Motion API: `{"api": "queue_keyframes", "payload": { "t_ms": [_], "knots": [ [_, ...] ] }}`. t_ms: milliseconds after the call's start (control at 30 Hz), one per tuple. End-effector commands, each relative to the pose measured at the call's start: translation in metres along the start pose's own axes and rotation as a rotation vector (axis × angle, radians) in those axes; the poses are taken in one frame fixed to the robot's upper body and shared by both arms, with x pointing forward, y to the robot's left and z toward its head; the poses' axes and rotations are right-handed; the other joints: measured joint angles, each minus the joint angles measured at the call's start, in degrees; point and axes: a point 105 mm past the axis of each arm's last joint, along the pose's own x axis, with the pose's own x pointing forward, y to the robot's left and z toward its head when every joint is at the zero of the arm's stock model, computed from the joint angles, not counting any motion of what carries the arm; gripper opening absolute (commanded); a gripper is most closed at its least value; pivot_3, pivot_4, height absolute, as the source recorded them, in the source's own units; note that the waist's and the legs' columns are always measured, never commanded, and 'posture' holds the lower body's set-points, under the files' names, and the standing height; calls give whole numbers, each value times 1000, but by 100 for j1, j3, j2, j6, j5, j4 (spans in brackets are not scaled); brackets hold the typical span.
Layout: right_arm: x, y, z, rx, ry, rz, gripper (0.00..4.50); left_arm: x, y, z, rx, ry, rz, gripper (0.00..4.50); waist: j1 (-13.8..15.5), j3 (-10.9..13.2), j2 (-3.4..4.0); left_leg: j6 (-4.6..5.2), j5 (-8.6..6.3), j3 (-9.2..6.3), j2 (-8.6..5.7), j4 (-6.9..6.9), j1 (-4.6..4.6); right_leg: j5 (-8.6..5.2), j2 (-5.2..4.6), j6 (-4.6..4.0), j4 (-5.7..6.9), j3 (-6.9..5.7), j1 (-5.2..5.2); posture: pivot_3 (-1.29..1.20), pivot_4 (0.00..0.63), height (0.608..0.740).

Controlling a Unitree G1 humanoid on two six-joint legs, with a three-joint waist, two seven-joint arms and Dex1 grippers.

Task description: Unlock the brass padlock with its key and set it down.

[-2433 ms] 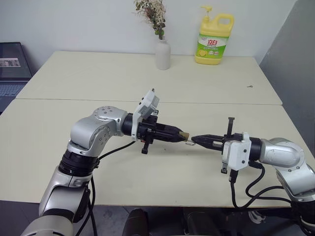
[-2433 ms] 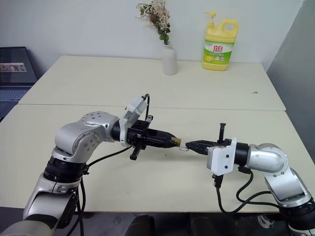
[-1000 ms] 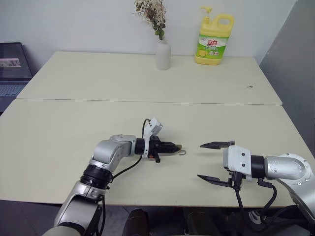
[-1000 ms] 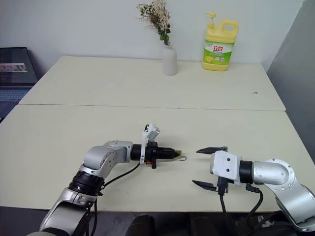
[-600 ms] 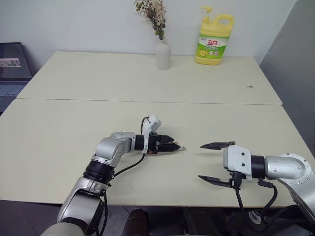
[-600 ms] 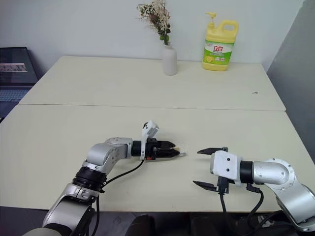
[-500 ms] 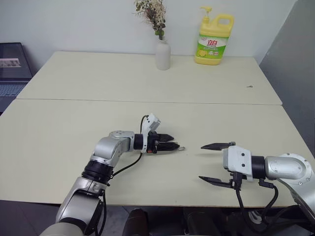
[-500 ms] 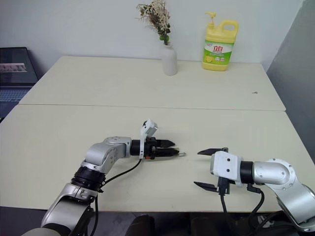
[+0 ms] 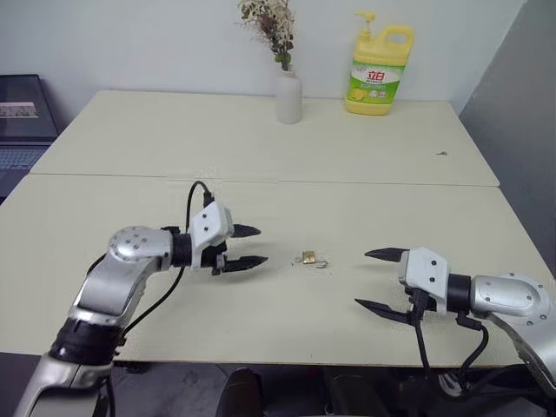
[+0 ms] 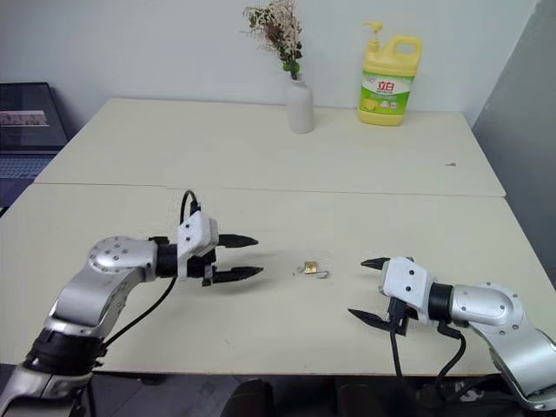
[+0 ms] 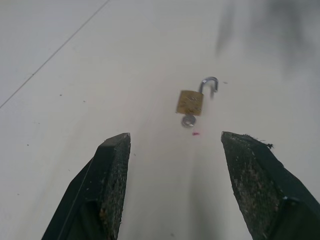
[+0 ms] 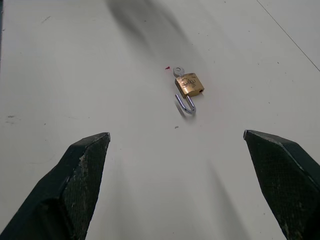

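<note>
The brass padlock (image 9: 308, 257) lies flat on the cream table (image 9: 261, 304), between my two grippers and touching neither. Its silvery shackle (image 11: 210, 84) is swung open. The key (image 11: 188, 120) sticks out of the end of the lock body opposite the shackle. My left gripper (image 9: 261, 245) hovers open and empty a short way to the lock's left. My right gripper (image 9: 361, 278) stands wide open and empty to the lock's right, nearer the front edge. Both wrist views look straight at the padlock (image 12: 189, 84) lying beyond the spread fingertips (image 12: 90, 150).
A white vase of dried flowers (image 9: 287, 95) and a yellow detergent bottle (image 9: 377, 71) stand at the far edge of the back table. A laptop (image 9: 22, 122) sits off to the far left. A seam (image 9: 391, 183) joins the two tables.
My left gripper has opened, let go of the padlock and drawn back to the left and slightly up. The padlock now rests on the table. The right gripper has opened and come down a little.
</note>
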Motion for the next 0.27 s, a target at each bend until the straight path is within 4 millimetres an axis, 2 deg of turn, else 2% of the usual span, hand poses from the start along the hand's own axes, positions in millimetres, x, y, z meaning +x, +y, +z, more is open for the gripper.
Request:
{"api": "queue_keyframes", "payload": {
  "t_ms": [33,267],
  "knots": [
    [-4,-7,3,-20,-28,-27,4500,-15,-3,10,41,-22,56,3036,-1,0,0,0,0,1,1,0,0,0,0,0,0,0,-1,0,150,740],
    [-3,-15,-8,-12,-25,-27,4500,-27,-14,-3,10,8,107,3036,-3,0,0,0,0,5,3,0,2,0,0,0,0,1,-1,0,150,740]
  ]
}}
